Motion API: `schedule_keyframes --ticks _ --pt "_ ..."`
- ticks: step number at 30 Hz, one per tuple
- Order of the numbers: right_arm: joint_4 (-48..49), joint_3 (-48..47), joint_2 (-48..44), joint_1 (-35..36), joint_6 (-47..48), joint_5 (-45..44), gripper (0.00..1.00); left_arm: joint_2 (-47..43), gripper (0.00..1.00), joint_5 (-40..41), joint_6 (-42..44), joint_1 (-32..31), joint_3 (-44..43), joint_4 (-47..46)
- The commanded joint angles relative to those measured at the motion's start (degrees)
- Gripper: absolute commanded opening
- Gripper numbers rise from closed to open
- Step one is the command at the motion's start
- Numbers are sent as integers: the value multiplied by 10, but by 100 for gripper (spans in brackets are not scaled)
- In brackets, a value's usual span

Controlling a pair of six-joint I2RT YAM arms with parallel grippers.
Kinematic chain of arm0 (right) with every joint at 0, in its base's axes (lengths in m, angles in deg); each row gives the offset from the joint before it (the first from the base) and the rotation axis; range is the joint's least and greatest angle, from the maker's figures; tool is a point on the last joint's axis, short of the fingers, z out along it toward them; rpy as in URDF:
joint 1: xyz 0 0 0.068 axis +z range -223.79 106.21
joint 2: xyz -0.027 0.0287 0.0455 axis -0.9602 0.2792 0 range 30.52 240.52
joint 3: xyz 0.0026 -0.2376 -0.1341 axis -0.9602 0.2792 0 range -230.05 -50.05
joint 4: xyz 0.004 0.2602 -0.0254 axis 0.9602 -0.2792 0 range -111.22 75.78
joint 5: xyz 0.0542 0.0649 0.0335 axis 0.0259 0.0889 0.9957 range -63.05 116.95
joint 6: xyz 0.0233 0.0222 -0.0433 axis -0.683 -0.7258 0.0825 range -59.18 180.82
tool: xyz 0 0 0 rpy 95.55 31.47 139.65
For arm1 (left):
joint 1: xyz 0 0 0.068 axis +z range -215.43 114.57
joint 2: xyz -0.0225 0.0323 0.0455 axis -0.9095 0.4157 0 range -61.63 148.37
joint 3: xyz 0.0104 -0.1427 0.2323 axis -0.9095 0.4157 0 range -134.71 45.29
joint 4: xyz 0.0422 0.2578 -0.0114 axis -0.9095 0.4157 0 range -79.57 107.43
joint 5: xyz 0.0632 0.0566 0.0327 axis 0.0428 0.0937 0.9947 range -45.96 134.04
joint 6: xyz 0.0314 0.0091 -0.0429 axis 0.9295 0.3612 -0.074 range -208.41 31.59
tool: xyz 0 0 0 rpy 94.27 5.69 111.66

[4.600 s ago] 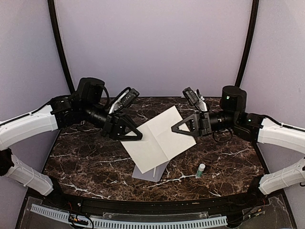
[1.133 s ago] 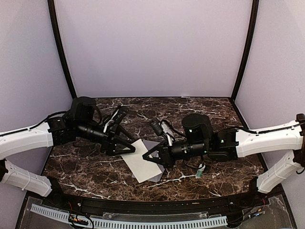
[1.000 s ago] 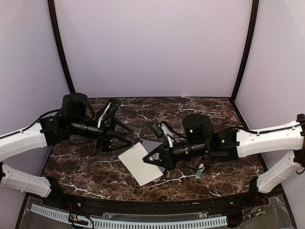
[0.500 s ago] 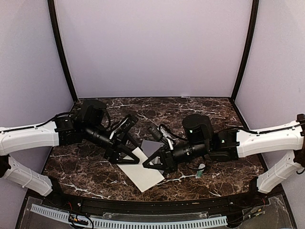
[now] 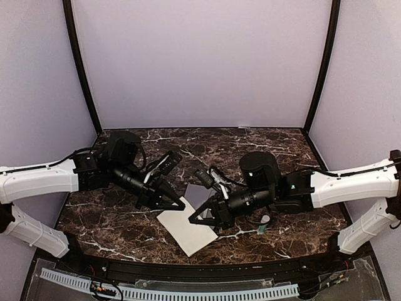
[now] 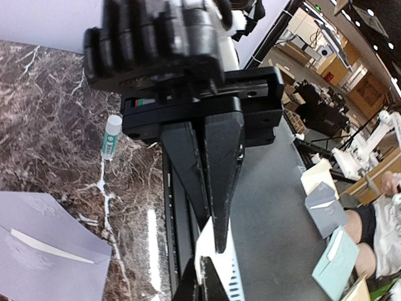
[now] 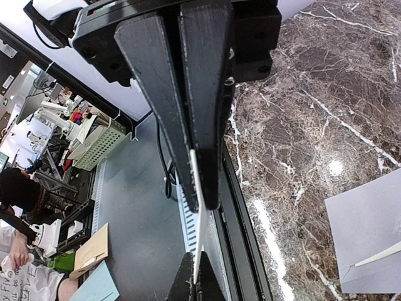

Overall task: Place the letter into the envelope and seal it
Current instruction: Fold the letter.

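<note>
Jaws of left gripper [image 5: 181, 205] just snapped shut on letter [image 5: 187, 232] edge; right gripper [image 5: 190, 220] clamps it too. Folded sheet well above table's near middle, envelope [image 5: 199, 190] behind (unfilled). Both-handed folding looks ready.

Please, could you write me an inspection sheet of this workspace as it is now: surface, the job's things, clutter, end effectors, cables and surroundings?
Surface: dark marble table, no spill seen.
Job's things: cream letter, folded, near the front centre; grey envelope just behind it, a white strip showing on it.
Clutter: small glue stick right of the letter, partly hidden under the right arm in the top view.
End effectors: left end effector shut on the letter's edge; right end effector shut on the letter's edge too.
Cables: black cable looped at the left wrist, apart from the paper.
Surroundings: lilac walls on three sides; lab benches beyond the front edge.
</note>
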Motion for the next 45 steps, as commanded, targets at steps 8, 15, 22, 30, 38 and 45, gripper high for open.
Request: schedule_keyframes --ticks 8,15,22,30,38,45 --pt "36 4 -22 4 7 -37 39 9 0 6 -49 -1 7 -34" --pt "24 35 -88 -14 -9 -82 89 -19 0 84 -164 -1 18 -76" --pt "-17 48 -155 -63 -25 -95 99 -44 0 144 -284 -1 63 -156" --pt "6 106 -233 -87 -69 -106 99 -84 0 185 -368 -1 114 -234" --pt "134 159 -236 -87 -123 -74 99 -138 0 202 -426 -2 144 -277" --pt "157 127 -172 -63 -139 -52 90 -165 0 187 -469 -1 168 -341"
